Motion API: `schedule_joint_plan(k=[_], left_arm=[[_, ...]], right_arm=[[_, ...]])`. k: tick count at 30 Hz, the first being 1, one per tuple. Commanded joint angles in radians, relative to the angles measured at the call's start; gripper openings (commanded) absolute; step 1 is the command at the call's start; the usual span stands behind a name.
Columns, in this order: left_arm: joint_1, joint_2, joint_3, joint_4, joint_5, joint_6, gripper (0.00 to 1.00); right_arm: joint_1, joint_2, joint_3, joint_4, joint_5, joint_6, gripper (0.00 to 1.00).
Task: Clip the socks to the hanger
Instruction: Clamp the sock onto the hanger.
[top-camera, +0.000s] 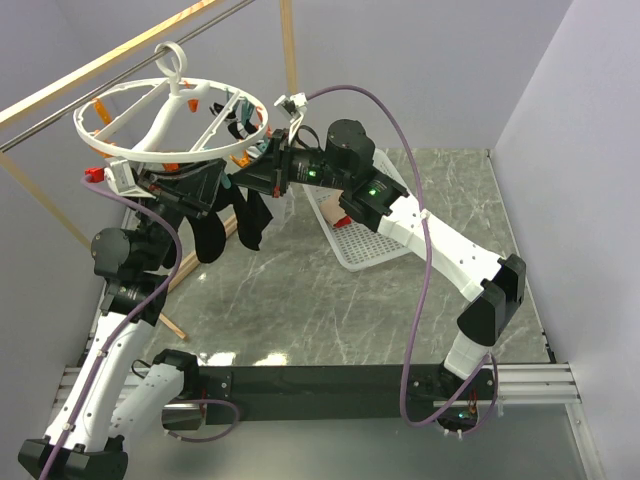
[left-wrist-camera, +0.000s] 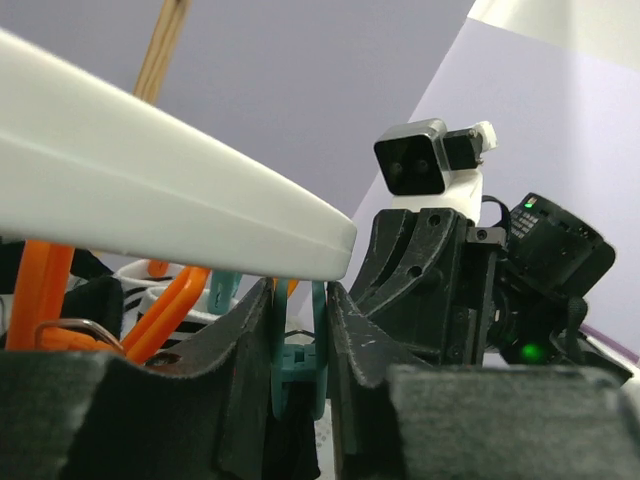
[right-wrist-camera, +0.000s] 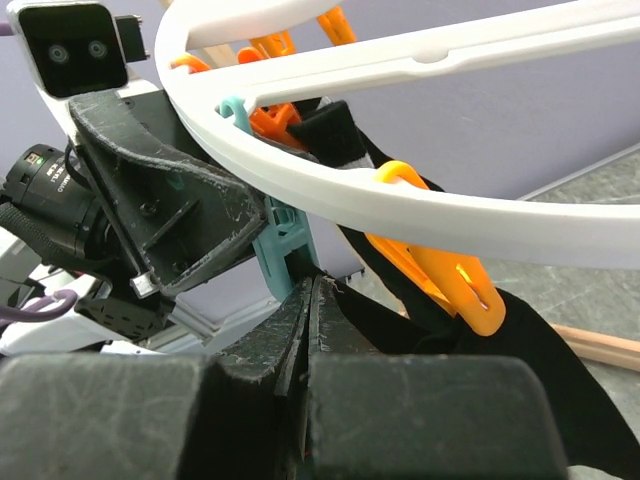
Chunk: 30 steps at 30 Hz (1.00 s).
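Note:
The white round hanger (top-camera: 170, 110) hangs from a rail at the upper left, with orange and teal clips around its ring. Two black socks (top-camera: 208, 238) (top-camera: 252, 222) dangle from its near rim. My left gripper (top-camera: 222, 175) is opening on a teal clip (left-wrist-camera: 297, 360), easing off its upper arms just under the ring (left-wrist-camera: 150, 200). Black sock fabric (left-wrist-camera: 290, 440) sits in the clip's lower jaws. My right gripper (right-wrist-camera: 312, 290) is shut on a black sock (right-wrist-camera: 400, 310), its tips right below the same teal clip (right-wrist-camera: 285, 245). An orange clip (right-wrist-camera: 440, 280) holds sock fabric beside it.
A white mesh basket (top-camera: 355, 235) lies on the grey marble table behind the right arm. Wooden frame poles (top-camera: 290, 50) and a metal rail (top-camera: 60, 120) carry the hanger. Purple walls close in the left, back and right.

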Motion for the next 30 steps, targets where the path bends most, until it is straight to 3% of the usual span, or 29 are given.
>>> schedule_joint_plan(k=[1,7,14,16,19,21,23,24,30], left_arm=[[-0.003,-0.025,0.012,0.053,0.016,0.02,0.38],[-0.003,-0.051,0.006,0.027,-0.018,0.03,0.64],[-0.003,-0.055,0.022,0.008,-0.047,0.022,0.67],[-0.003,-0.048,0.043,-0.029,-0.057,0.02,0.67],[-0.003,-0.039,0.055,-0.057,-0.067,0.01,0.67],[-0.003,-0.047,0.055,-0.069,-0.08,0.004,0.67],[-0.003,-0.056,0.054,-0.106,-0.096,0.008,0.67],[-0.003,-0.064,0.055,-0.123,-0.102,0.023,0.67],[-0.003,-0.073,0.123,-0.384,-0.119,0.117,0.7]], right_arm=[[-0.004,-0.029,0.016,0.04,-0.012,0.005,0.0],[-0.004,-0.011,0.047,0.028,-0.013,0.005,0.0],[-0.004,0.011,0.098,-0.049,0.016,-0.018,0.0],[-0.004,0.024,0.13,-0.125,0.049,-0.041,0.07],[-0.006,0.012,0.135,-0.213,0.088,-0.082,0.28],[-0.01,-0.005,0.118,-0.277,0.163,-0.101,0.43],[-0.012,-0.043,0.081,-0.322,0.254,-0.133,0.5],[-0.013,-0.058,0.066,-0.345,0.298,-0.144,0.58],[-0.023,-0.201,-0.086,-0.448,0.586,-0.208,0.67]])
